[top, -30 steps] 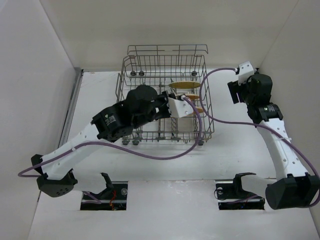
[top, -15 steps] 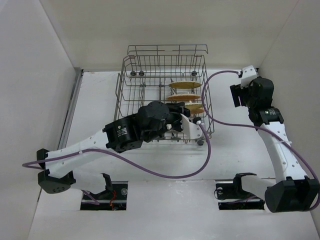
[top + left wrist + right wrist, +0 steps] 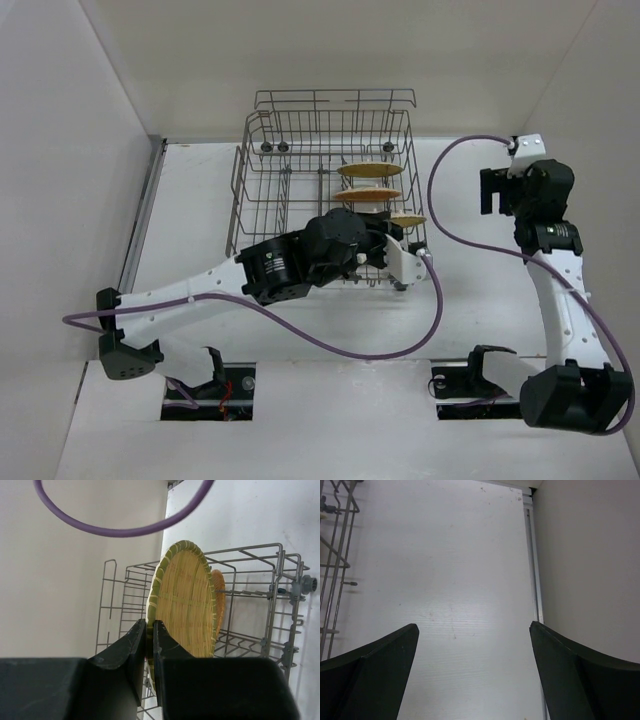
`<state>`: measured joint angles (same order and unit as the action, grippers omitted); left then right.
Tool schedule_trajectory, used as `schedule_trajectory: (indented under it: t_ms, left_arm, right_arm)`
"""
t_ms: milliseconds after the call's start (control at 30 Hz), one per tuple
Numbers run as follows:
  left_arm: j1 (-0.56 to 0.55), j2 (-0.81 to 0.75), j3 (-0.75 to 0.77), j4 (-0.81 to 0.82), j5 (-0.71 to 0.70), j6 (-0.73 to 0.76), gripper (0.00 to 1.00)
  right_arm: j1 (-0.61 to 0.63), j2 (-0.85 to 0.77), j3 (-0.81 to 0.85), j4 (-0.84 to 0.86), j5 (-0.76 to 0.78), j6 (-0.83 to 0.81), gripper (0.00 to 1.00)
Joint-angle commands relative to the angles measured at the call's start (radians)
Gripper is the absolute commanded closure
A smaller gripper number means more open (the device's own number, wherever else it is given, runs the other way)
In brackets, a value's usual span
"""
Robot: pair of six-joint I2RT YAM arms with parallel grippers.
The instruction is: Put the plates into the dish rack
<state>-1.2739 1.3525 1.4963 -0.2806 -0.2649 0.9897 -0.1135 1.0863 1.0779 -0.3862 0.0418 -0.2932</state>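
Currently slotting: left gripper [image 3: 150,632] clamps plate [image 3: 187,605] rim, upright in dish rack [image 3: 241,190] toward far edge of table [image 3: 190,200]; next seat it, let go. Right gripper [image 3: 474,645] spread, empty.

White links [image 3: 562,300] join black joint housings [image 3: 275,272], with purple cables [image 3: 120,531] and black claw fingers [image 3: 125,655].

I work in a lab test cell: bare white panels [image 3: 70,150] box in my white tabletop [image 3: 190,200] along its left, far and right edges.
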Motion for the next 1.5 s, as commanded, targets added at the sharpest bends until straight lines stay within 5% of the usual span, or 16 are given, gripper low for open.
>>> schedule_trajectory:
  t_ms: [0, 567, 867, 1467]
  left_arm:
    - [0.011, -0.004, -0.001, 0.096, 0.021, -0.029, 1.0]
    - [0.078, 0.017, -0.051, 0.104, 0.113, -0.157, 1.0]
    - [0.095, -0.033, -0.177, 0.167, 0.144, -0.118, 1.0]
    - [0.161, -0.076, -0.197, 0.147, 0.254, -0.033, 1.0]
  right_arm:
    - [-0.047, -0.031, 0.02, 0.003, -0.074, 0.071, 0.0]
    - [-0.127, -0.066, 0.008, -0.04, -0.135, 0.108, 0.0]
    - [-0.139, -0.091, -0.012, -0.059, -0.14, 0.114, 0.0]
    - [-0.108, -0.069, -0.01, -0.063, -0.102, 0.177, 0.0]
